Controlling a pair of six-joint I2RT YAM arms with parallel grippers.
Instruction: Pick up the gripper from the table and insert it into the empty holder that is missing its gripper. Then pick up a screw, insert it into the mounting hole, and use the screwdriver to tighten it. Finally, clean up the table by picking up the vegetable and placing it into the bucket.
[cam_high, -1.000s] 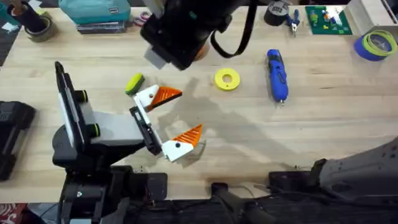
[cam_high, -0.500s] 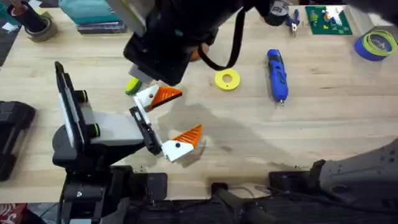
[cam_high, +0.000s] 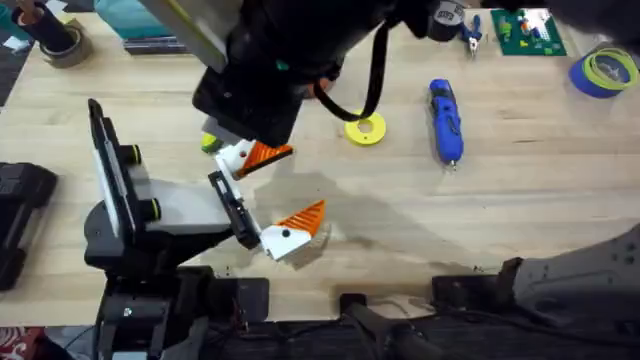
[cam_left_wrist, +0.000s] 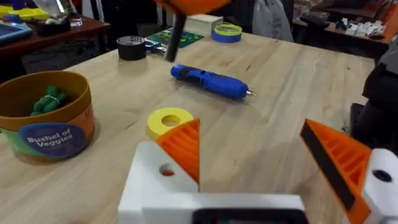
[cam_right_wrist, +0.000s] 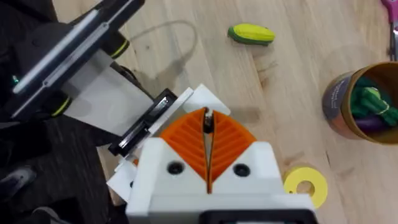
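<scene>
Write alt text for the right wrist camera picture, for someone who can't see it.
A white gripper with two orange ribbed fingers pressed together around a small dark screw hangs over a wooden table. Beyond it lie a yellow-green toy vegetable, a yellow disc and an orange-brown bucket of green pieces.

The overhead camera looked down and forward from above the arm bases, the right arm looming large and dark beneath it. The left wrist camera sat low, facing across the table (cam_left_wrist: 292, 81) past the blue screwdriver (cam_left_wrist: 211, 81). The right wrist camera looked down from higher. Both wrist views shared the yellow disc (cam_left_wrist: 169, 119) and the bucket (cam_right_wrist: 359, 102).
</scene>
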